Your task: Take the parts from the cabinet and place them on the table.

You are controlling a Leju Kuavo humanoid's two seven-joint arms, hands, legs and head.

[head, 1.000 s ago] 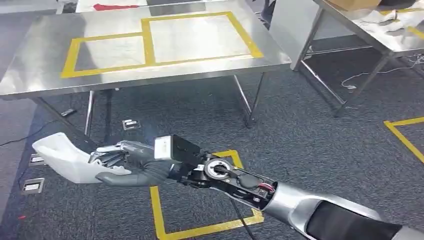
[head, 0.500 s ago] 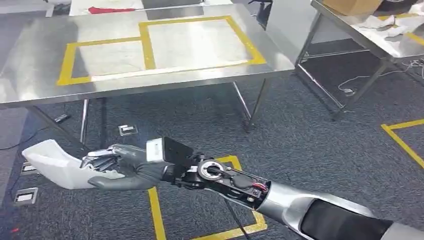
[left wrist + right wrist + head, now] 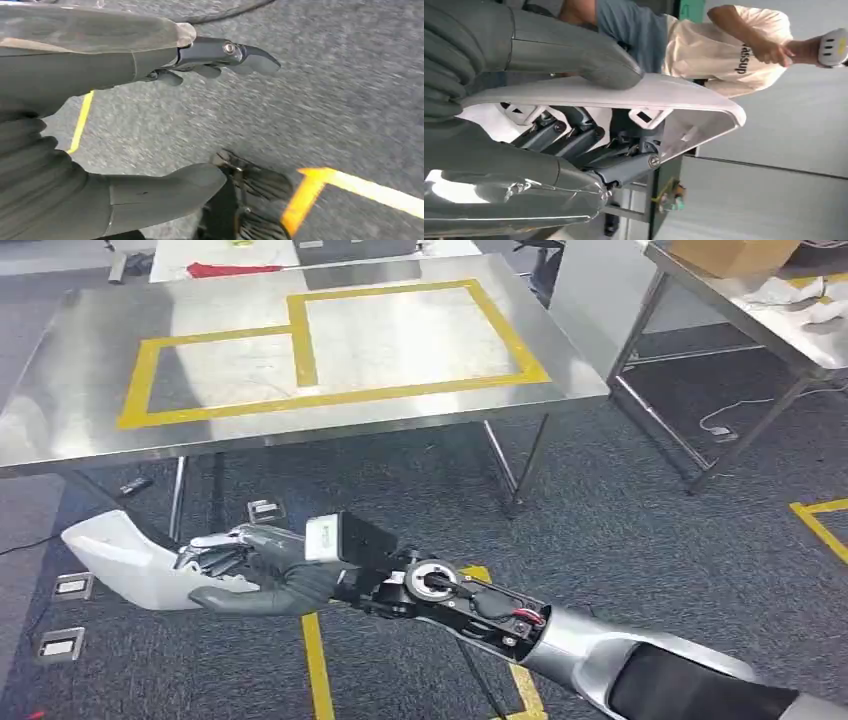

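My right hand reaches across to the left at low height, above the carpet in front of the steel table, and grips a white moulded plastic part. The part juts out past the fingers to the left. In the right wrist view the thumb lies on top of the white part and the fingers curl underneath it. Yellow tape marks two rectangles on the tabletop. My left hand hangs over the carpet with its thumb and fingers apart and nothing in it.
A second steel table with a cardboard box stands at the right. Red cloth lies beyond the first table. Yellow tape lines and floor sockets mark the carpet. A person stands in the right wrist view.
The whole picture has shifted, so the camera has moved; the table now sits a little lower and further right. My right hand keeps its hold on the white part.
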